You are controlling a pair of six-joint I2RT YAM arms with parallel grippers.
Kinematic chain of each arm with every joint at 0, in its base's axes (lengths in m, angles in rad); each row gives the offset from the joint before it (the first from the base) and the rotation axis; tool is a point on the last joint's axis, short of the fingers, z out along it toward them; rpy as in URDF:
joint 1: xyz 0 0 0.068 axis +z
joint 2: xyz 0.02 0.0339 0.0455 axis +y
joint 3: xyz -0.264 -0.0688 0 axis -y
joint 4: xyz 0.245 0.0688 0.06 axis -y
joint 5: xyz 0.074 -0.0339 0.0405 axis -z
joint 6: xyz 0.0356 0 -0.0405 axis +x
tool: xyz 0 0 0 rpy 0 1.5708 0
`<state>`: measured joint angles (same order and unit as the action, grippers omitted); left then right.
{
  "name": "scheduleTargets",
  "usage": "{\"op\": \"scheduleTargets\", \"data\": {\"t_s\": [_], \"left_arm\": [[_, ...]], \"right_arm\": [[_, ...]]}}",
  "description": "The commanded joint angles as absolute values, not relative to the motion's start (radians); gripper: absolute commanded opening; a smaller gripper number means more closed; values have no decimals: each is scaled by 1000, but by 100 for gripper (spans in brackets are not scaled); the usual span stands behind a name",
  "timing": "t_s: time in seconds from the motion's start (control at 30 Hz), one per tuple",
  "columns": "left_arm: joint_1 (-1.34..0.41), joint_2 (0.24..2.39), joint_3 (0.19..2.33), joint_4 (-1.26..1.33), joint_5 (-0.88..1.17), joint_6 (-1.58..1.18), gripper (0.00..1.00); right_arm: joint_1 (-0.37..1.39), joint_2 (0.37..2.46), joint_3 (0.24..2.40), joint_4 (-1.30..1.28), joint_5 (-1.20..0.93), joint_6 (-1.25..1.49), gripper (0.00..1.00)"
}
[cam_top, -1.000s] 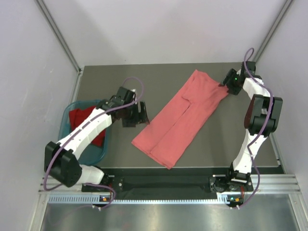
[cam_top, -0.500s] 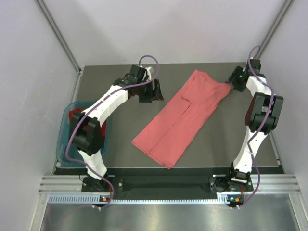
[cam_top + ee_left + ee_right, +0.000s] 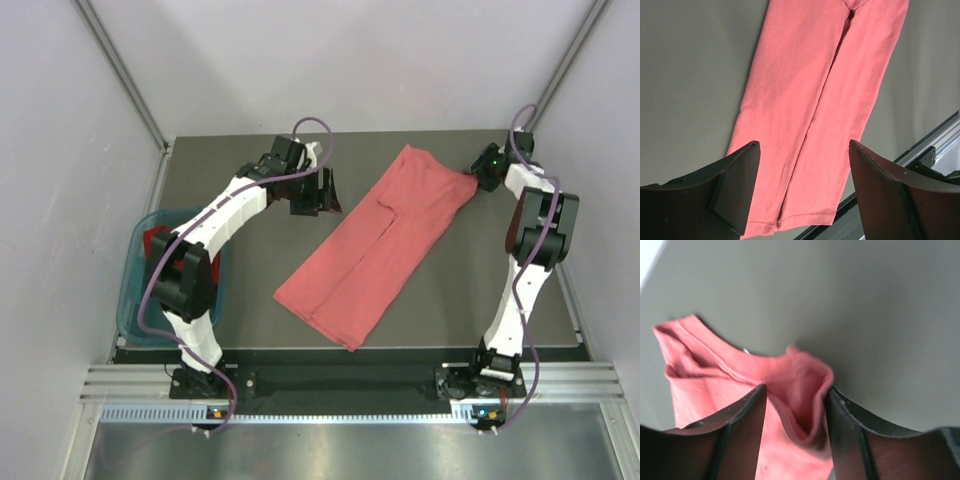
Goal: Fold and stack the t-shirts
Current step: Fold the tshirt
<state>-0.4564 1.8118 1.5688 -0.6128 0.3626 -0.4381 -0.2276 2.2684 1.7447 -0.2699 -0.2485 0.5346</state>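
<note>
The salmon-pink t-shirt lies on the table as a long diagonal strip folded lengthwise; the left wrist view shows its lower end. My left gripper is open and empty, hovering just left of the strip's upper half. My right gripper is at the shirt's far right corner, its jaws closing on a bunched fold of pink cloth. The deep red t-shirt lies in the teal basket, mostly hidden by the left arm.
The teal plastic basket stands at the table's left edge. Grey walls enclose the table at the back and sides. A metal rail runs along the near edge, also showing in the left wrist view.
My left arm swung from over the basket up to the far side, beside the pink shirt's upper left. My right gripper shifted slightly at the shirt's corner. The shirt has not moved.
</note>
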Motion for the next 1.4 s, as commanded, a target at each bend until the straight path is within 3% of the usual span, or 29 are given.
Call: {"op": "scheduleTargets", "data": {"t_s": [0.0,0.03,0.13,0.57,0.7,0.77,0.87,0.9,0.93,1.03,1.23,1.37], "left_arm": [[-448,1821,1605,-620,383,-414,76],[-448,1821,1603,-620,385,-414,76],[-446,1822,1594,-618,388,-417,76],[-439,1796,1523,-591,379,-440,76],[-439,1787,1496,-588,351,-445,76],[-436,1786,1479,-591,341,-443,76],[-422,1796,1465,-610,351,-442,76],[-419,1799,1462,-618,356,-440,77],[-413,1801,1456,-617,367,-439,77],[-385,1815,1453,-640,390,-426,77],[-365,1841,1442,-713,431,-396,78],[-361,1853,1416,-742,480,-382,79]], "right_arm": [[-233,2275,1718,-45,-275,592,49],[-239,2296,1720,-19,-294,618,47],[-248,2354,1767,37,-340,666,11],[-250,2519,1962,172,-316,813,8],[-250,2615,2148,135,-313,827,8],[-249,2652,2216,105,-324,830,13],[-250,2677,2301,5,-330,821,28],[-250,2645,2280,-27,-309,799,33],[-252,2623,2263,-52,-292,784,44],[-262,2514,2192,-176,-236,694,57],[-296,2269,2096,-506,-101,505,75],[-301,2076,1921,-630,-32,445,78]]}}
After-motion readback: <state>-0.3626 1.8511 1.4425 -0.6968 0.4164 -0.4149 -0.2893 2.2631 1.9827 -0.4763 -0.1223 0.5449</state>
